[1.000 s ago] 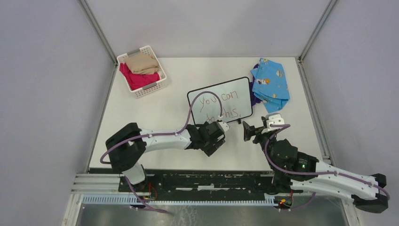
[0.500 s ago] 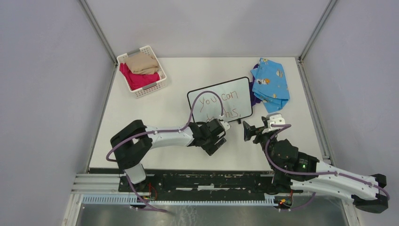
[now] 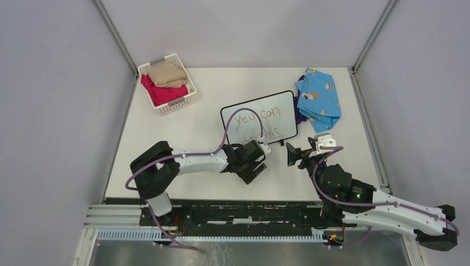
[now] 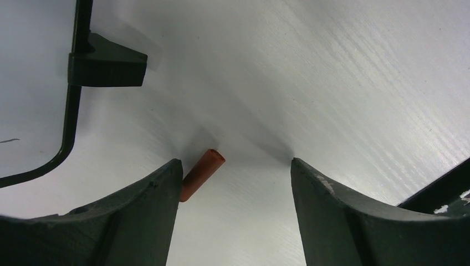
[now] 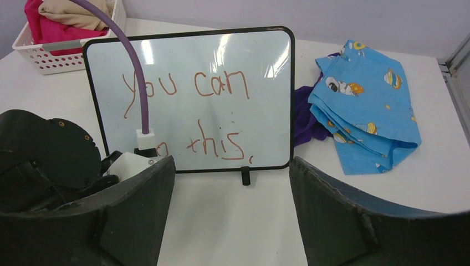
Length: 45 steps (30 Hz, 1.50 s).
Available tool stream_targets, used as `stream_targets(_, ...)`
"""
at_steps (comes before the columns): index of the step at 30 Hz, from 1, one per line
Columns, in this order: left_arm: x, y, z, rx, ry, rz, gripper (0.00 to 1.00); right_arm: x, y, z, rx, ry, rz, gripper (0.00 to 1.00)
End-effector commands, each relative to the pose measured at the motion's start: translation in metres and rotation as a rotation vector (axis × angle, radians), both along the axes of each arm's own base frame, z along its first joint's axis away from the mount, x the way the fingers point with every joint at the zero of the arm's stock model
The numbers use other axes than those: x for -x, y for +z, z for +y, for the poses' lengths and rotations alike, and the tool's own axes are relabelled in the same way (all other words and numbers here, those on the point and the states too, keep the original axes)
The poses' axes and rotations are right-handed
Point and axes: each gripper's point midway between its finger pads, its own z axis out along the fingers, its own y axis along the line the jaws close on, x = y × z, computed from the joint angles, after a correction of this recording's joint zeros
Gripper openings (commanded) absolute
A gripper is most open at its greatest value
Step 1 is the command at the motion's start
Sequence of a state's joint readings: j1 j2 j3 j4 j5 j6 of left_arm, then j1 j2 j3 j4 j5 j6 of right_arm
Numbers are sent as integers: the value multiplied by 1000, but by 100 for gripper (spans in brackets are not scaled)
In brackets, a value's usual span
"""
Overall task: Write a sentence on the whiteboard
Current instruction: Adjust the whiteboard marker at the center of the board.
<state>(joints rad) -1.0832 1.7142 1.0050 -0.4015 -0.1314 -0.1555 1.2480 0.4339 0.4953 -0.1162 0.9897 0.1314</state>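
L gripper (image 4: 235, 169) apart by whiteboard (image 4: 33, 66) corner, orange tube (image 4: 202, 174) perhaps touching one finger, R gripper (image 5: 231, 166) apart

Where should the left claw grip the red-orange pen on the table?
Mid-barrel, from straight above: the pen lies flat on the table, slanted, its near end hidden behind one finger of the open left claw. Probably shift to centre it and close across its long axis.

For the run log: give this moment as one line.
whiteboard: text written | left claw: open, orange cylinder on table | right claw: open, empty
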Motion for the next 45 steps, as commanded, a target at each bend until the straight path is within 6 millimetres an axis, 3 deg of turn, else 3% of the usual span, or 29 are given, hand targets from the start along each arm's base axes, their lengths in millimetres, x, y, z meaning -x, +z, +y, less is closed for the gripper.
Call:
stream_targets(1, -1, 10, -3, 42, -14, -14, 77, 0, 8, 0, -42, -7, -4, 81)
stream_targets(4, -2, 12, -2, 43, -5, -23, 77, 0, 7, 0, -42, -6, -3, 81)
stream_targets(8, -12, 28, -4, 65, 23, -79, 85, 0, 9, 0, -44, -3, -4, 81)
stream_targets(16, -44, 108, -7, 183, 141, -274, 95, 1, 9, -1, -48, -5, 0, 81)
stream_targets(21, -57, 168, 10, 290, 257, -410, 99, 0, 9, 0, -47, -4, 1, 81)
stream_targets(25, -58, 199, 28, 353, 313, -468, 100, 0, 8, 4, -41, 3, 3, 81)
stream_targets(28, -51, 191, 35, 331, 321, -436, 100, 0, 6, 7, -36, 10, 8, 81)
stream_targets(32, -38, 161, 48, 267, 351, -357, 97, 0, 4, 8, -32, 12, 13, 81)
stream_targets(35, -35, 161, 59, 296, 414, -358, 97, 0, 6, 8, -34, 12, 10, 81)
stream_targets(39, -44, 207, 77, 393, 538, -457, 100, -1, 12, 11, -22, 19, -3, 82)
stream_targets(42, -59, 263, 89, 486, 675, -556, 100, -5, 29, 11, 5, -3, -29, 84)
stream_targets(45, -73, 317, 106, 540, 875, -651, 100, -15, 56, 2, -16, -133, -56, 84)
